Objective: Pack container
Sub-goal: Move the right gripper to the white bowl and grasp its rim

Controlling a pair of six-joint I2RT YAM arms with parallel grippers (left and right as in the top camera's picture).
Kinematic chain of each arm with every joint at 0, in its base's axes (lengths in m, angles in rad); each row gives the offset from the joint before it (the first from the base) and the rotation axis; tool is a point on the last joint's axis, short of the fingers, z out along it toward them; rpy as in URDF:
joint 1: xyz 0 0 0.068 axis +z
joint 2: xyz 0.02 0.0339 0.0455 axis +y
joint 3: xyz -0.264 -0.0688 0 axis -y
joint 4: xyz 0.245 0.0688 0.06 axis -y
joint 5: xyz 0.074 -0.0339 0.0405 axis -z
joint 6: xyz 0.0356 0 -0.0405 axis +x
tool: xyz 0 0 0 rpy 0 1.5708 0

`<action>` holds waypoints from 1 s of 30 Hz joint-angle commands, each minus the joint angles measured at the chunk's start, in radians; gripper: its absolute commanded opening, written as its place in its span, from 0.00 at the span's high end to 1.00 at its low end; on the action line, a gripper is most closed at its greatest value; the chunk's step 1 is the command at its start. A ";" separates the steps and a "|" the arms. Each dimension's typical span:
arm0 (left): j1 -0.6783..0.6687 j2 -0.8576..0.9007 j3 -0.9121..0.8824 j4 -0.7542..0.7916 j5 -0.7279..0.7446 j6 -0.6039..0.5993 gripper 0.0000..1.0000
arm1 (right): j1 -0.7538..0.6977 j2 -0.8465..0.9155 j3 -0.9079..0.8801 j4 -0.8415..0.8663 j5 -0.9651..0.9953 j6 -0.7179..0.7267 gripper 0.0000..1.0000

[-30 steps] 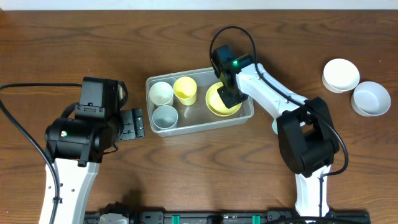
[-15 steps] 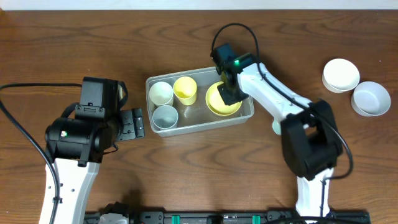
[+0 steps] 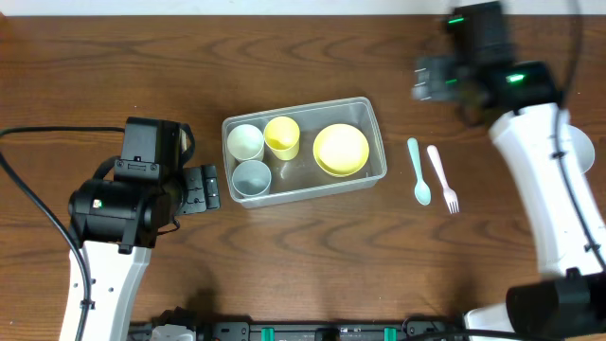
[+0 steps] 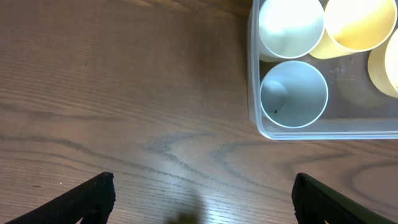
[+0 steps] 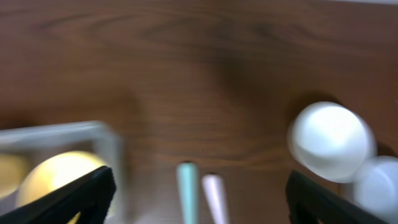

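Wooden table [image 3: 284, 270], container [image 3: 299, 171] long axis left-right, left tool [image 4: 202, 190] apart, right tool [image 5: 199, 190] seemingly apart, blurred.

Clear container [image 3: 371, 109]: one.
Cups in it: three. These are a cream cup [image 3: 245, 142], a yellow cup [image 3: 282, 135] and a pale blue cup [image 3: 251, 176].
Yellow bowl [image 3: 341, 149]: one.
Teal spoon [image 3: 418, 172]: one.
Pale fork [image 3: 442, 177]: one.
White bowls, blurred in the right wrist view: two. These are the near white bowl [image 5: 326, 140] and the edge white bowl [image 5: 379, 186].
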State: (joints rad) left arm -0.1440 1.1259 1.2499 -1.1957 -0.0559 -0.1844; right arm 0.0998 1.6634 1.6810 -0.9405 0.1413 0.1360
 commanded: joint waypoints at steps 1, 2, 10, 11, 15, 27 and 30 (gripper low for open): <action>0.006 0.004 -0.005 0.001 -0.005 -0.013 0.09 | -0.150 0.039 -0.009 0.018 -0.061 -0.064 0.06; 0.006 0.004 -0.005 0.001 -0.005 -0.013 0.09 | -0.192 0.045 -0.009 0.029 -0.080 -0.077 0.05; 0.006 0.004 -0.005 0.001 -0.005 -0.013 0.09 | -0.360 0.203 -0.009 0.060 -0.128 -0.233 0.01; 0.006 0.004 -0.005 0.001 -0.005 -0.013 0.09 | -0.361 0.227 -0.009 0.060 -0.126 -0.246 0.01; 0.006 0.004 -0.005 0.001 -0.005 -0.013 0.09 | -0.360 0.322 -0.009 0.072 -0.119 -0.249 0.01; 0.006 0.004 -0.005 0.001 -0.005 -0.013 0.09 | -0.359 0.496 -0.009 0.109 -0.112 -0.250 0.07; 0.006 0.004 -0.005 0.001 -0.005 -0.013 0.09 | -0.357 0.507 -0.009 0.112 -0.113 -0.250 0.16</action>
State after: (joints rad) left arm -0.1440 1.1259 1.2499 -1.1957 -0.0559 -0.1844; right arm -0.2642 2.1559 1.6730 -0.8333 0.0322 -0.1089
